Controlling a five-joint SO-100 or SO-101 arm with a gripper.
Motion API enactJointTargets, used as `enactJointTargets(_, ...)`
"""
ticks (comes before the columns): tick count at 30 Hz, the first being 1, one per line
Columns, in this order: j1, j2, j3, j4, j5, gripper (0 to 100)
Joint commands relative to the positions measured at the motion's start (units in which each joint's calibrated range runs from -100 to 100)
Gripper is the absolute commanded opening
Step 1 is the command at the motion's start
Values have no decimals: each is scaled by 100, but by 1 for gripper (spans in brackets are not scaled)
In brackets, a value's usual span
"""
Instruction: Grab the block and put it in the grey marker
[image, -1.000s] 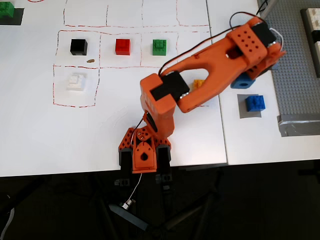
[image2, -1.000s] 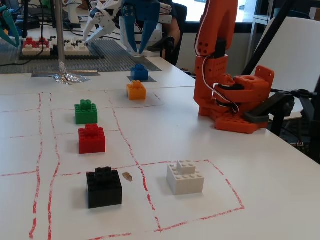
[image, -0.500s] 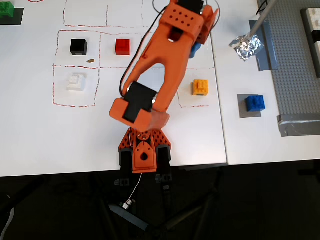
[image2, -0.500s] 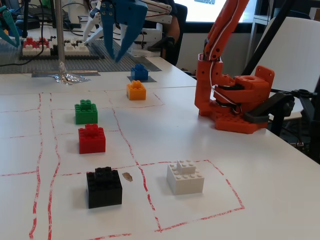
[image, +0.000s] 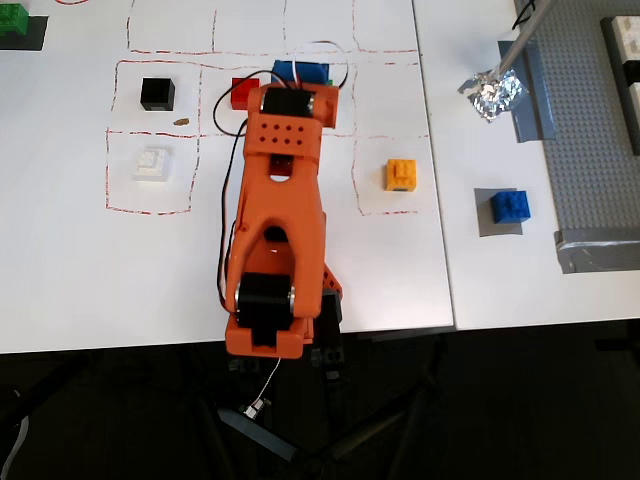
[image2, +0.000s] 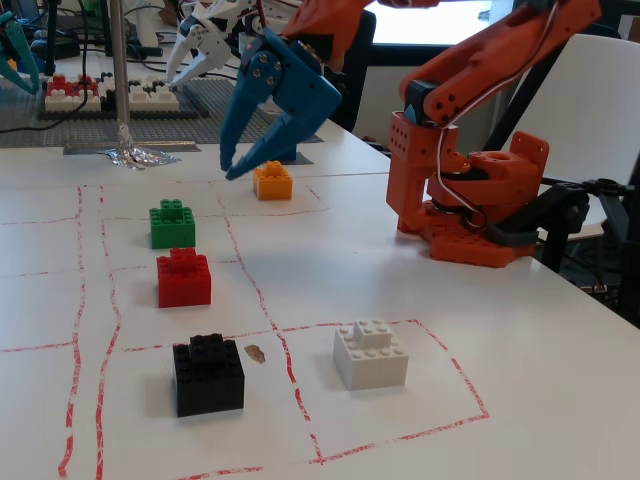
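Showing orange printed arm (image: 280, 210) with black servo blocks, perforated wrist plate behind jaws, red-black-white cables trailing, blue pointed gripper (image2: 230, 172) fingers (image2: 283, 132).

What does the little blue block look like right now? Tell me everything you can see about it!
The blue block is a small, shiny plastic building brick with a raised stud on top. In the overhead view it sits flat and upright on the dark grey square patch, on the white table, near the long grey studded baseplate. Nothing grips or touches it apart from that patch. The blue gripper hangs shut far from it, over by the green block. In the fixed view the gripper hides the block.
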Motion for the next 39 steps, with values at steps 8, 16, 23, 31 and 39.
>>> enactJointTargets(8, -827, -2005, 1914, -669, -391, 0)
enactJointTargets(16, -959, -3324, 2911, -465, -440, 0)
enactJointTargets(23, -880, -3927, 3084, -73, -381, 0)
enactJointTargets(31, -818, -4228, 3084, 278, -396, 0)
enactJointTargets(39, -836, -4271, 3084, 335, -381, 0)
